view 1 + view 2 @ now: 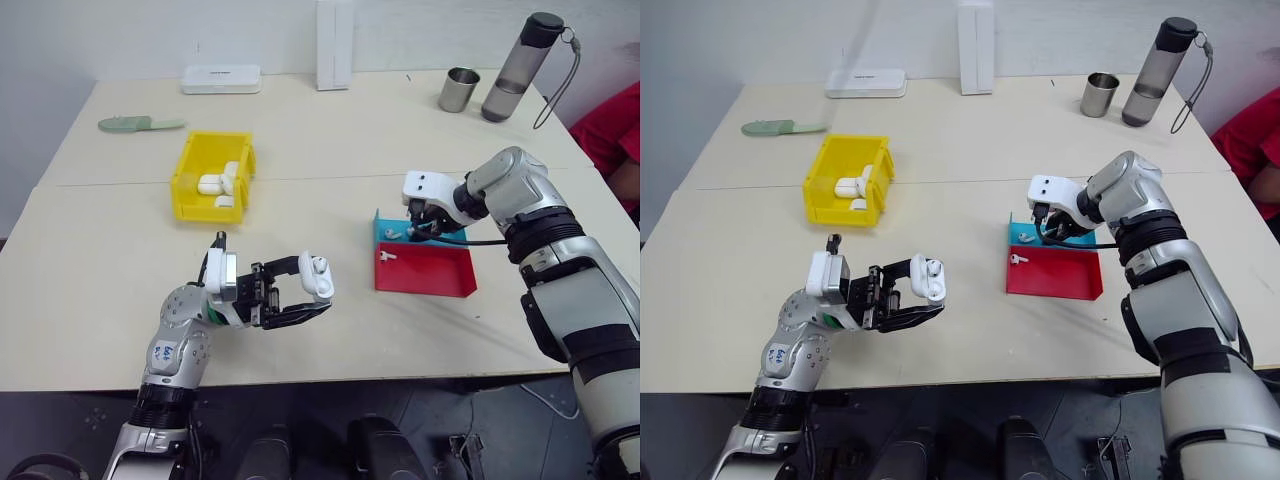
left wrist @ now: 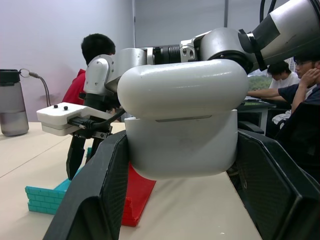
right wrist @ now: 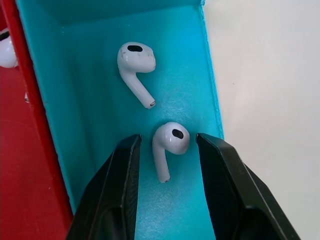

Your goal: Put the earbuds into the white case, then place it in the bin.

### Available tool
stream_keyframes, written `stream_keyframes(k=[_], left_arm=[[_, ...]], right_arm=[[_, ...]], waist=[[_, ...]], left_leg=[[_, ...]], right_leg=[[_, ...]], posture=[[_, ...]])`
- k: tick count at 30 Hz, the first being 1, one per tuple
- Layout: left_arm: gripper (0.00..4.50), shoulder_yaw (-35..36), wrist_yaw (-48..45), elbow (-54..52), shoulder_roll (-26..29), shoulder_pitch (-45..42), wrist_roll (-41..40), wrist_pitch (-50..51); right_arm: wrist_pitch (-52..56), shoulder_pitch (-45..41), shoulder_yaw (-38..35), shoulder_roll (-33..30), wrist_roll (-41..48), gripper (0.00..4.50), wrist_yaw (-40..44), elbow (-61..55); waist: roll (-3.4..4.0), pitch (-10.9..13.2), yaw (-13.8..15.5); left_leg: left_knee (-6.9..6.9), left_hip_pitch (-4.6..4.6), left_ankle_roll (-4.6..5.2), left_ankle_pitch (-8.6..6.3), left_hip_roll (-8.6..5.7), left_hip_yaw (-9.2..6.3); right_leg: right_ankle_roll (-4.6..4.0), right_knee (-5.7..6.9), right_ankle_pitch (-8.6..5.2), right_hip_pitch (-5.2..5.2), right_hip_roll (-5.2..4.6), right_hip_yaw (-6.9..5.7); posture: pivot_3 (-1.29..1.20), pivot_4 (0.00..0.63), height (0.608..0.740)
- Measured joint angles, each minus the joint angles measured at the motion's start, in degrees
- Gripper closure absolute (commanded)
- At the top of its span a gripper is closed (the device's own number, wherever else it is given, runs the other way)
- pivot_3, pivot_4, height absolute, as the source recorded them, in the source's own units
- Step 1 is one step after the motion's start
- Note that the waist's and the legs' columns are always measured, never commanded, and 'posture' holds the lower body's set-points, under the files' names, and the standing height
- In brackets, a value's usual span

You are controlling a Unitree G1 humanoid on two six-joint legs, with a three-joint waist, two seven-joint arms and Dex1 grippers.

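On the table [image 1: 120, 250], blue tray [image 3: 90, 115] holds two earbuds [image 3: 136, 62].

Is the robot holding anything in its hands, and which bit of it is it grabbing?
The left gripper holds the white case, jaws pressing its lower body's two sides. The right gripper straddles an earbud without touching it.

- Flat white box [image 1: 221, 79] and tall white box [image 1: 334, 45] — at the table's far edge
- Steel cup [image 1: 459, 89] beside grey bottle [image 1: 521, 67]
- Green tool [image 1: 139, 124] — far left
- Red tray [image 1: 424, 270] touching blue tray [image 3: 95, 115]
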Motion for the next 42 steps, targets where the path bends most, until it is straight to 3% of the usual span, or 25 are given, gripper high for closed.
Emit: stream_keyframes(k=[4,13,18,24,28,32,35,38,42], left_arm=[[1.74,0.0,0.0,0.0,0.1,0.0,0.0,0.0],[1.74,0.0,0.0,0.0,0.3,0.2,0.0,0.0],[1.74,0.0,0.0,0.0,0.2,0.2,0.0,0.0],[1.74,0.7,0.3,0.4,-0.3,-2.0,-0.6,0.7],[1.74,1.7,0.6,0.9,-1.1,-3.8,-1.5,1.7],[1.74,1.6,1.0,2.4,-2.0,-5.9,-1.6,2.9],[1.74,1.6,1.0,2.6,-2.3,-7.0,-1.6,3.2],[1.74,1.5,1.0,2.7,-3.1,-7.8,-1.6,3.8],[1.74,1.5,1.0,2.8,-3.5,-8.5,-1.6,4.7]], right_arm=[[-0.2,0.1,-0.1,0.4,0.0,4.0,0.3,0.0],[-0.1,0.4,-0.6,0.3,0.0,4.0,0.2,-0.5],[0.4,0.7,-4.6,-1.1,2.9,4.0,0.8,-2.0],[7.2,4.9,-18.8,-7.5,18.5,4.0,10.5,-17.9],[23.3,16.3,-28.3,-7.7,35.2,4.0,13.1,-38.2],[41.8,24.2,-40.4,0.8,54.4,4.0,2.5,-58.0],[49.2,29.6,-44.7,7.5,65.2,4.0,-7.0,-69.0],[52.6,33.5,-46.1,13.5,72.6,4.0,-16.4,-73.8],[52.6,37.6,-44.6,14.6,76.7,4.0,-22.3,-78.2]], waist=[[-0.01,0.0,0.0],[-0.01,0.0,0.0],[-0.01,0.0,0.1],[-0.02,0.0,0.7],[-0.03,0.0,0.7],[-0.02,0.0,0.4],[-0.04,0.0,0.5],[-0.04,0.0,0.6],[-0.04,0.0,0.6]], left_leg=[[0.04,0.0,0.0,0.0,0.0,0.0],[0.08,0.0,-0.01,0.0,0.0,0.0],[0.06,-0.05,-0.01,0.0,-0.05,0.04],[0.05,-0.08,0.0,-0.01,-0.05,-0.02],[0.08,-0.09,0.0,-0.01,-0.04,-0.02],[0.06,-0.07,-0.01,-0.01,-0.01,-0.06],[0.07,-0.06,-0.02,-0.01,-0.02,-0.13],[0.04,-0.07,-0.01,-0.01,-0.15,-0.13],[0.02,-0.07,0.01,-0.02,-0.25,-0.2]], right_leg=[[0.0,0.04,0.0,0.0,0.0,0.0],[0.0,0.17,0.0,-0.04,0.0,0.03],[0.0,0.23,0.0,-0.17,-0.04,0.05],[0.0,0.2,0.0,-0.12,-0.05,0.0],[0.0,0.21,0.0,-0.05,-0.04,0.02],[0.0,0.33,0.0,-0.12,0.07,0.08],[-0.01,0.31,0.0,-0.13,0.05,0.08],[0.0,0.3,0.0,-0.15,-0.04,0.11],[0.0,0.28,0.0,-0.15,-0.12,0.08]], posture=[[0.0,0.15,0.74],[0.0,0.15,0.74],[0.0,0.15,0.74],[0.0,0.15,0.74],[0.0,0.15,0.74],[0.0,0.15,0.74],[0.0,0.15,0.74],[0.0,0.15,0.74],[0.0,0.15,0.74]])
